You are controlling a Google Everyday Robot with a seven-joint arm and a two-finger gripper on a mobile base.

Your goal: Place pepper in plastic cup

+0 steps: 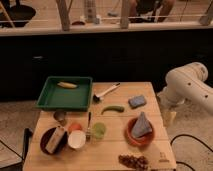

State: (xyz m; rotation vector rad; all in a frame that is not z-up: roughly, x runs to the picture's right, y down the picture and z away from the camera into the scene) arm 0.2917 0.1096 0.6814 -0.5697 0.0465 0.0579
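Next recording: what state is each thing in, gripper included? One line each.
green plastic cup: upright, mouth up.
green pepper: lying on the table, outside the cup, untouched.
gripper: beside the table's right edge, apart from the pepper.
green tray: flat, yellow item lying inside.
orange bowl: upright, grey cloth in it.
dark bowl: upright, box leaning in it.
blue sponge: lying flat.
dish brush: lying flat.

Gripper (168,118), just beside the counter's (112,146) right edge, indistinct beneath the arm (190,82); arm cut off by right border.
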